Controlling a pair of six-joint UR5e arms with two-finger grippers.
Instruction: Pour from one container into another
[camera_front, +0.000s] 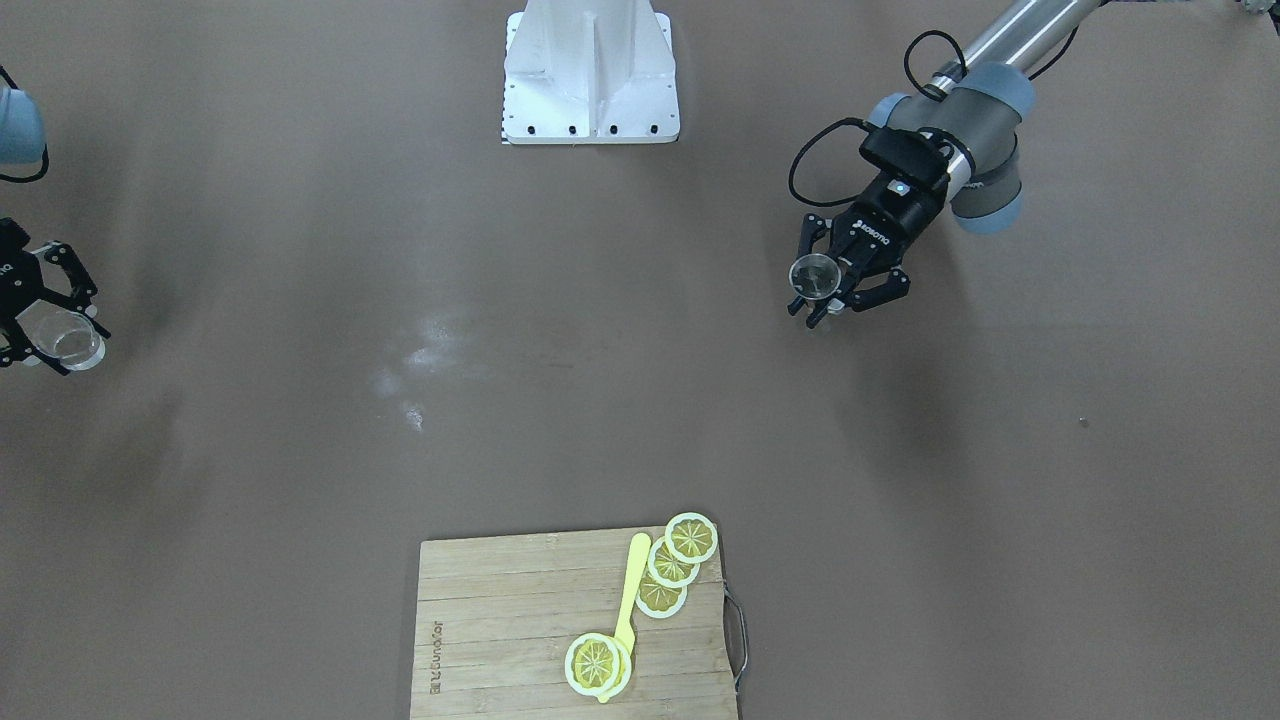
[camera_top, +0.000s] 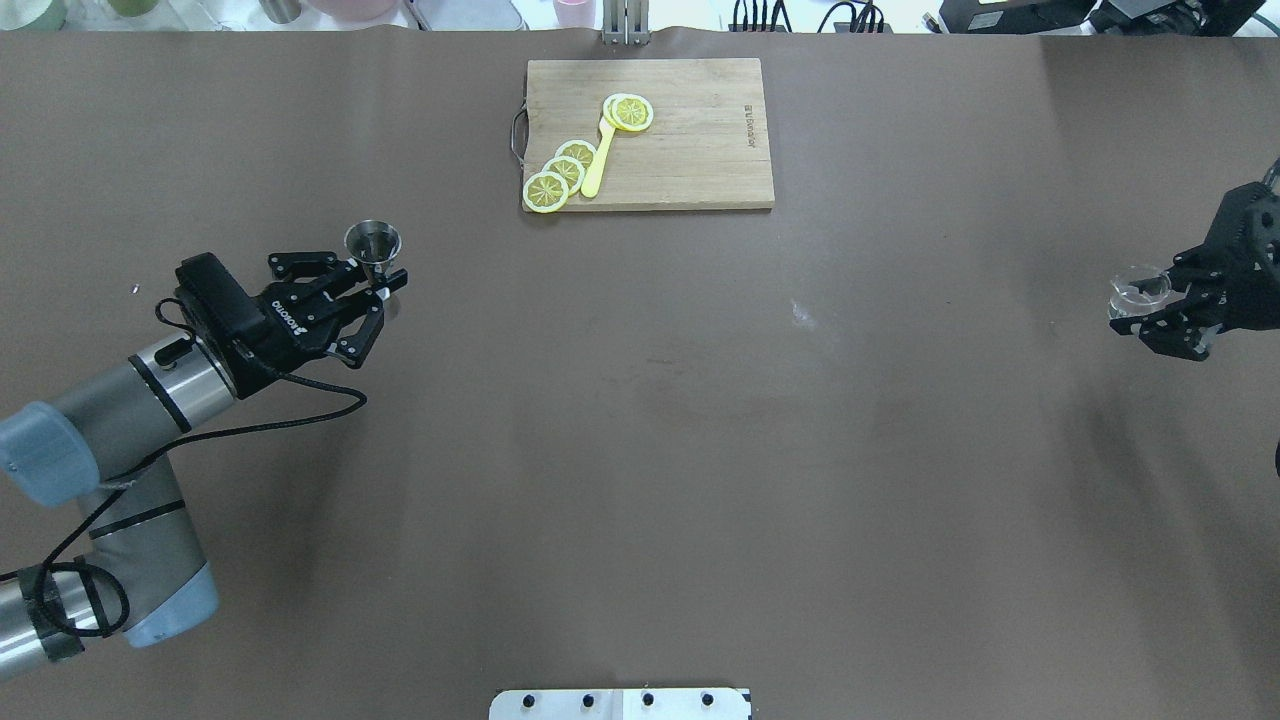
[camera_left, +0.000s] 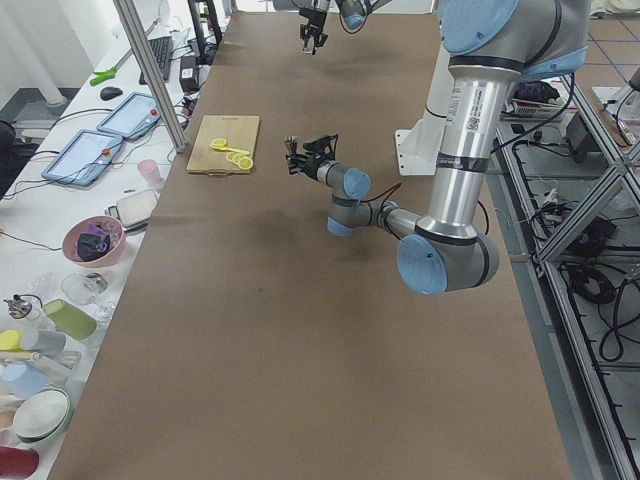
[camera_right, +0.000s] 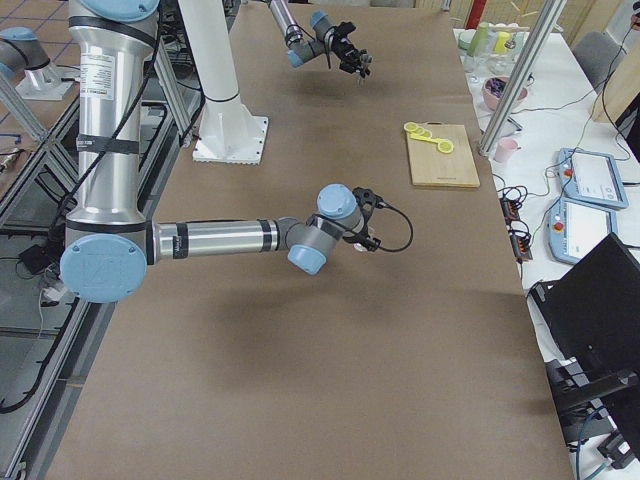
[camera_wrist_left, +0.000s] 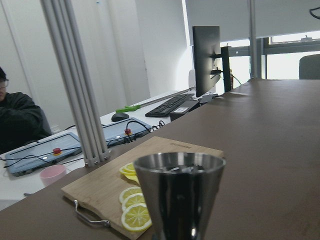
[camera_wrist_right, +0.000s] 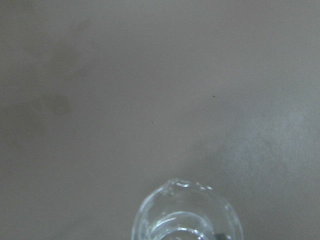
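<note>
The steel jigger (camera_top: 373, 243) stands upright above the table, its open cone up, and my left gripper (camera_top: 384, 284) is shut on its waist. From across the table the jigger (camera_front: 816, 276) shows as a round rim in that gripper (camera_front: 822, 302). It fills the bottom of the left wrist view, jigger (camera_wrist_left: 179, 195) upright. Far off at the table's other side, my right gripper (camera_top: 1150, 298) is shut on the clear glass cup (camera_top: 1137, 290), also upright. The cup (camera_front: 78, 345) sits in that gripper (camera_front: 72, 350). Its rim, the cup (camera_wrist_right: 186, 215), shows in the right wrist view.
A wooden cutting board (camera_top: 700, 150) lies at the far middle edge with lemon slices (camera_top: 560, 175) and a yellow utensil (camera_top: 598, 160). The white robot base plate (camera_front: 590, 70) sits at the near side. Bare brown table lies between the two grippers.
</note>
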